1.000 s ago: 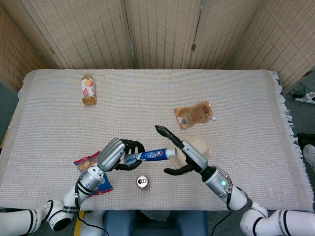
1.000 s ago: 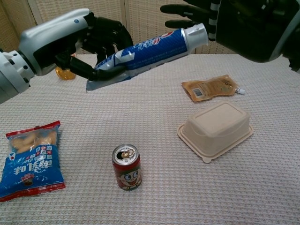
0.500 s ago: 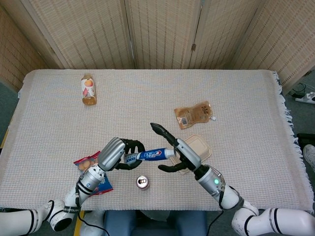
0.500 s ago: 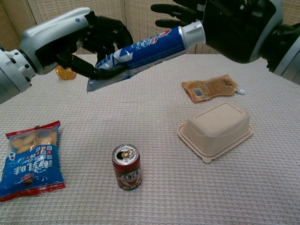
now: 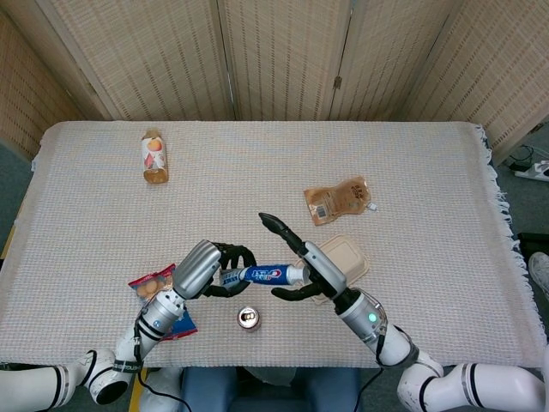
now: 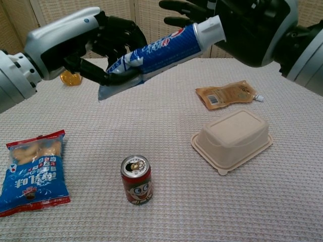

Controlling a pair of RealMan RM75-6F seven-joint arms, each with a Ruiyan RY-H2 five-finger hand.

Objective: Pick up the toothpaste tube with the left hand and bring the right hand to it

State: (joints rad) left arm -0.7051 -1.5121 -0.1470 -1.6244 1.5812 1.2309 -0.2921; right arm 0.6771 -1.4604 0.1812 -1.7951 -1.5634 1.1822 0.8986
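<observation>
A blue and white toothpaste tube (image 5: 264,274) (image 6: 156,53) hangs in the air above the table, its white cap pointing right. My left hand (image 5: 214,269) (image 6: 103,43) grips its flat tail end. My right hand (image 5: 300,262) (image 6: 237,22) is at the cap end with its fingers spread apart; the cap sits against the palm. No finger of the right hand is seen wrapped around the tube.
Below the tube stand a red drink can (image 6: 136,180) and a beige lidded food box (image 6: 233,138). A blue snack bag (image 6: 31,171) lies front left, a brown sauce pouch (image 6: 224,94) back right, and a small bottle (image 5: 154,156) lies far left.
My right hand has moved left along the tube until the cap meets its palm. The left hand has kept its grip and barely shifted.
</observation>
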